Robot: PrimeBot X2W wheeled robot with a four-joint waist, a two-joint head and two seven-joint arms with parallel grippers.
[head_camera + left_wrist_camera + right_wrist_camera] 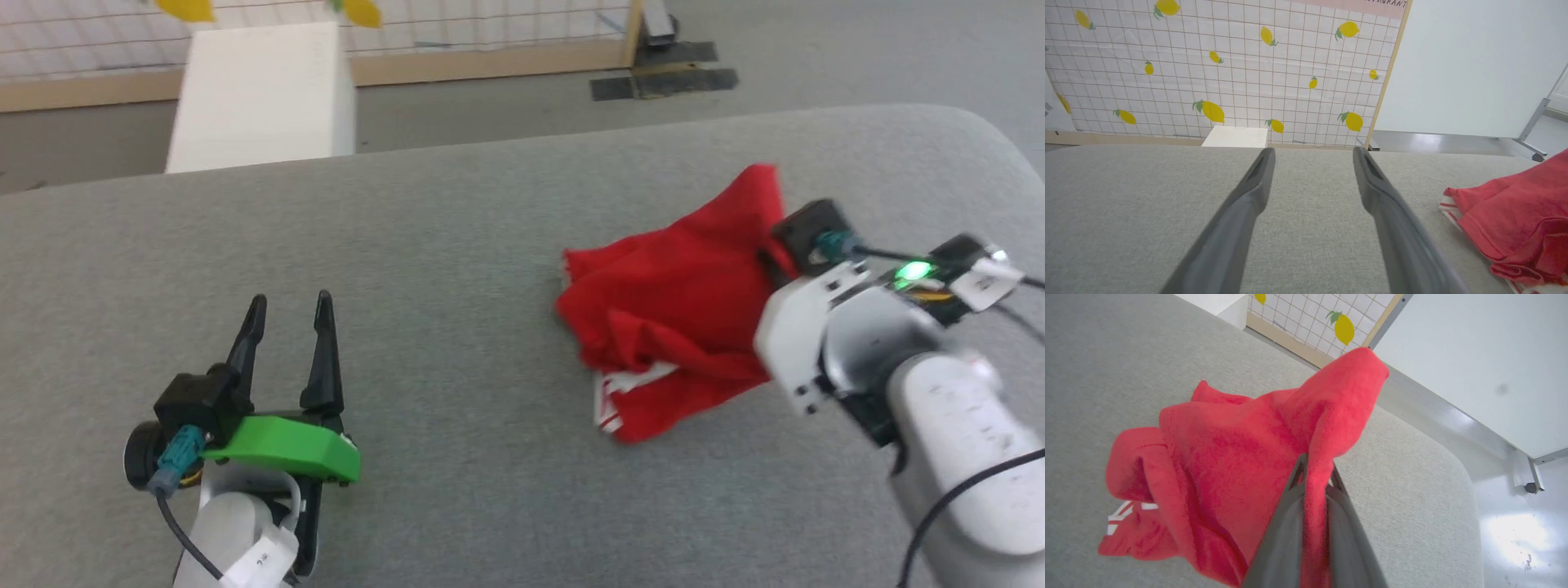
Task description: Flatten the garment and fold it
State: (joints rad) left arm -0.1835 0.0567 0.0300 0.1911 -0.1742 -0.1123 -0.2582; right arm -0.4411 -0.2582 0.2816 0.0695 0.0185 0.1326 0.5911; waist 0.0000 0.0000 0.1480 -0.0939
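On the right side of the big grey cloth-covered table (457,245), a red soft T-shirt (678,302) (1515,220) (1229,457), all bunched up in a heap. One red corner lifted up off the top, the rest crumpled and resting on the grey cloth. A bit of red-and-white striped edge peeking out at the near side of the heap.

Squeezed tight on that lifted corner, the right gripper (1318,477) with its two long dark fingers, red cloth pinched between them.

Over on the left side, well apart from the shirt, the left gripper (291,299) (1313,153) with a green part behind its fingers. Fingers spread wide, nothing between them, pointing at the far edge of the table.

Past the table, a white box (261,98) and a wall sheet (1208,61) with yellow lemons on a grid.
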